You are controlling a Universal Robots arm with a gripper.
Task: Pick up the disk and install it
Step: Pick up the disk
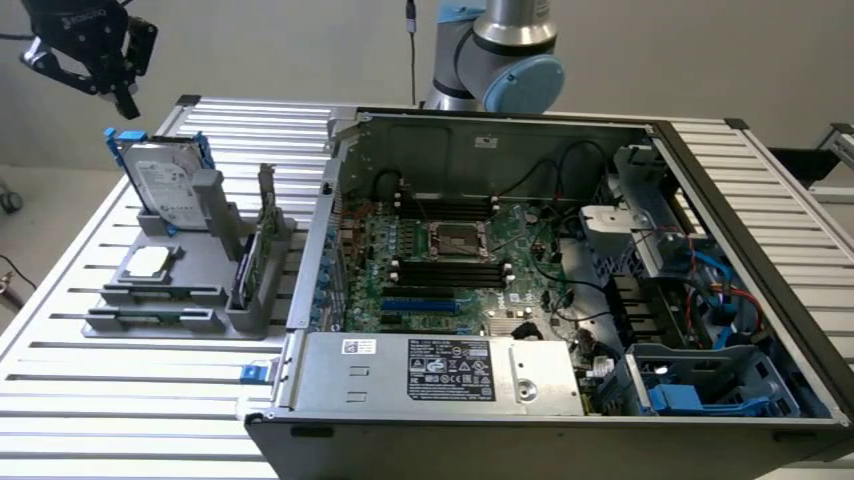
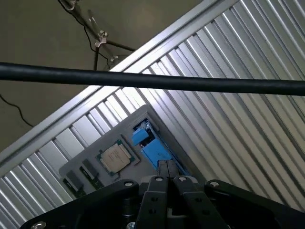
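Silver metal disk (image 1: 166,182) edged in blue plastic, ribbed metal table (image 1: 120,410), matt grey plastic stand (image 1: 154,326)

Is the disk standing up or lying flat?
Standing up. The disk sits on its edge in the grey holder, with its label showing.

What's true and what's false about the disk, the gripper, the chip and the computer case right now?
The disk stands upright in the grey holder. True.
The gripper is clamped on the disk. False: it is shut on nothing, up above the disk and apart from it.
The computer case lies open with its motherboard exposed. True.
The processor chip lies inside the case. False: it lies flat on the grey holder, outside the case.
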